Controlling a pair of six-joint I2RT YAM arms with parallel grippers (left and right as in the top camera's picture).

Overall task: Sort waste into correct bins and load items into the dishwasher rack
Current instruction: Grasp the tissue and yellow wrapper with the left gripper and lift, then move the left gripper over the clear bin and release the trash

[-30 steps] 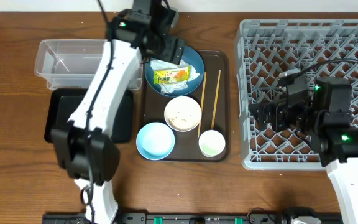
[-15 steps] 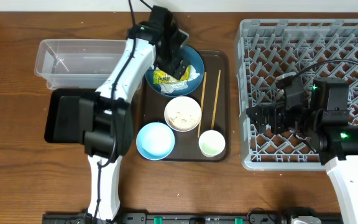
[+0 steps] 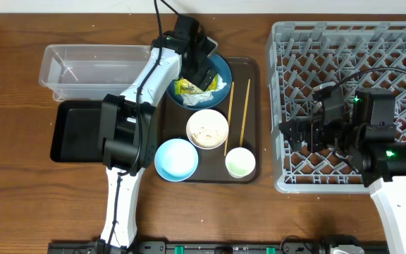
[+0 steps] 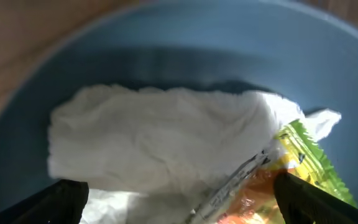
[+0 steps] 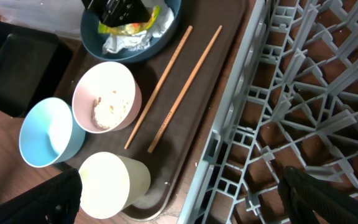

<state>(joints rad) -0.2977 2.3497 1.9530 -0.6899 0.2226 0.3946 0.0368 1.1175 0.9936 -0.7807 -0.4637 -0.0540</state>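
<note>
A dark blue plate point(image 3: 220, 67) at the back of the brown tray holds a crumpled white tissue point(image 4: 160, 137) and a yellow-green wrapper point(image 4: 294, 165). My left gripper point(image 3: 201, 72) hangs open just above them, its fingers point(image 4: 67, 199) straddling both, gripping nothing. On the tray also sit a cream bowl point(image 3: 206, 129) with rice-like crumbs point(image 5: 107, 111), a light blue bowl point(image 3: 175, 159), a small cup point(image 3: 240, 162) and two chopsticks point(image 3: 229, 116). My right gripper point(image 3: 292, 134) is open and empty over the left edge of the grey rack point(image 3: 351, 92).
A clear plastic tub point(image 3: 94, 70) stands at the back left, with a shallow black tray point(image 3: 76, 130) just in front of it. The brown serving tray point(image 3: 252, 92) lies between these bins and the rack. The left arm stretches across the black tray's right side.
The left arm has swung down and right, bringing its gripper low over the plate's tissue and wrapper. The right gripper barely moved.
</note>
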